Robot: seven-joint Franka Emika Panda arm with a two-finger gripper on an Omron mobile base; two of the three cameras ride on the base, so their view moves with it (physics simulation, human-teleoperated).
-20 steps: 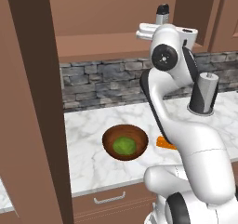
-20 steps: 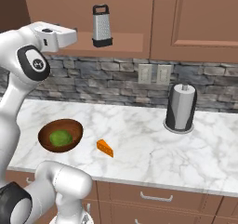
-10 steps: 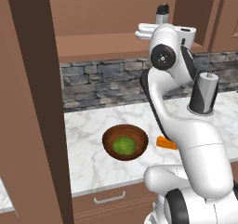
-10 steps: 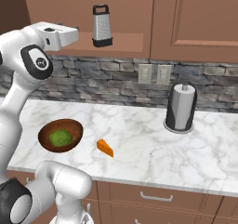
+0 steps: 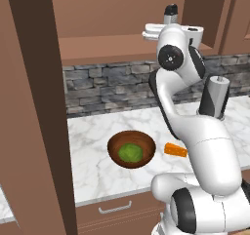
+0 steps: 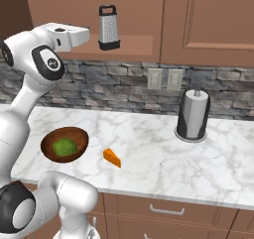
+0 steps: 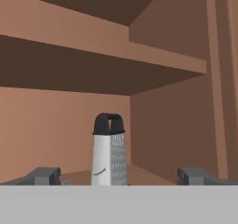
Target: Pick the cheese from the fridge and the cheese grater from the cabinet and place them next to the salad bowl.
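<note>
The silver cheese grater [image 6: 109,29] with a black handle stands upright on the lower shelf of the open wooden cabinet [image 6: 141,44]. My gripper [image 7: 119,176] is open and level with it, a short way in front. Its fingertips [image 7: 44,175] are spread wide, and the grater [image 7: 109,158] stands beyond them, left of centre. The orange cheese [image 6: 112,158] wedge lies on the marble counter just right of the salad bowl [image 6: 49,141]. From the left base view the cheese [image 5: 176,150] and bowl [image 5: 114,146] sit beside my arm. The fridge is out of view.
A dark-grey cylinder with a white top [image 6: 193,115] stands at the back right of the counter, below two wall outlets [image 6: 166,79]. The open cabinet door [image 5: 34,107] hangs at the left. Drawers with silver handles [image 6: 163,210] run under the counter.
My hand has edged slightly toward the grater. Bowl, cheese and grater have stayed where they were.
</note>
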